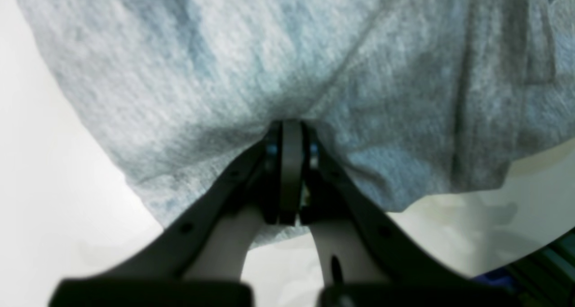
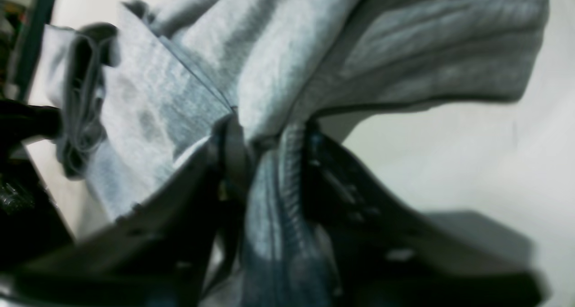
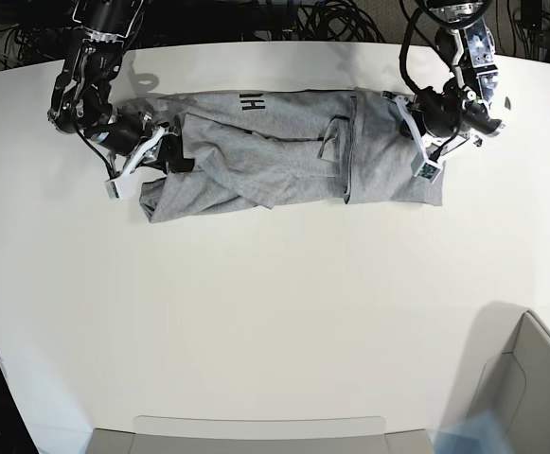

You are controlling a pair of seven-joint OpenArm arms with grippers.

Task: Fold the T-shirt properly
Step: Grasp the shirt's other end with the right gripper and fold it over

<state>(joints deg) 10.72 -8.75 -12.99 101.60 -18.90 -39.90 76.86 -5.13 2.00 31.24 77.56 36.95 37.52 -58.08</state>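
table (image 3: 275,322): white, bare near edge; grey tray-like rim (image 3: 260,427) at the front, grey box corner (image 3: 530,378) front right of base view
T-shirt (image 3: 284,156): heather grey, lying crumpled in a long band across the far half of the table, stretched between both arms; black letters showing at its far edge (image 3: 248,101); a fold ridge runs near the middle
left claw (image 1: 291,131): jaws pressed together, pinching grey cloth at the shirt's edge; base view puts it at the shirt's right end (image 3: 424,132)
right claw (image 2: 265,140): narrow, jaws clamped around a bunched ribbed edge of the shirt, cloth runs down between them; base view puts it at the shirt's left end (image 3: 151,151)
far edge: dark cables (image 3: 322,19) behind the table
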